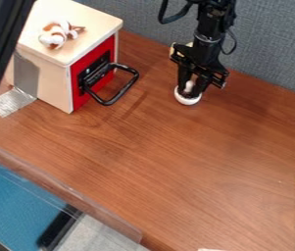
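The black gripper point(191, 91) hangs down at the upper middle of the camera view, near the grey wall. Right at its lower end is a small white round thing point(187, 101) with a pale raised part, low at the wood surface. The gripper overlaps much of it, and whether it is held cannot be told. To the left stands a wooden box point(45, 81) with a red front and a black handle point(125, 90) jutting toward the gripper. On the box top lies a small white and brown plush-like thing point(55, 35).
The brown wood table point(176, 166) has a raised edge strip point(58, 186) at the lower left. Silver tape point(12, 101) is beside the box. A pale yellowish thing point(172, 49) shows behind the gripper. White strips lie at the right edge, and a dark bar crosses the upper left corner.
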Tool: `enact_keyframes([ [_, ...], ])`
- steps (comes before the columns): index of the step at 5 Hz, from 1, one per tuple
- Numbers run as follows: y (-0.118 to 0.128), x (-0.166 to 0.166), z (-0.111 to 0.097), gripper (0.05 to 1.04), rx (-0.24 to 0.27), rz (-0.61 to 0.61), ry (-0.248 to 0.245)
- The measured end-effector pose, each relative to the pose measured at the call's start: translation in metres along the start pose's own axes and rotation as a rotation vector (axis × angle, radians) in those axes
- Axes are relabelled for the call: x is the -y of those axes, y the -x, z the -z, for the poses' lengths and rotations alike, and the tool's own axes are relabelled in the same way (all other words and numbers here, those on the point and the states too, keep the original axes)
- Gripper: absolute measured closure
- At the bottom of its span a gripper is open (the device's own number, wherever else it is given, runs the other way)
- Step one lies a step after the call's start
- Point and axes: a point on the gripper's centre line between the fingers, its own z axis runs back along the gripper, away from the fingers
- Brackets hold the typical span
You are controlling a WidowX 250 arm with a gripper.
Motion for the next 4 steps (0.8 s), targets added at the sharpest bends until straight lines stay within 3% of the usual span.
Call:
enact_keyframes([
  [1,0.003,0.0,-0.001,0.862,0.0,0.003,0.002],
  [2,0.012,0.0,-0.003,0.866,-0.012,0.002,-0.001],
  [3,0.015,0.001,-0.03,0.866,0.045,-0.011,0.003],
  [4,0.035,0.008,-0.057,0.866,0.095,-0.012,0.013],
])
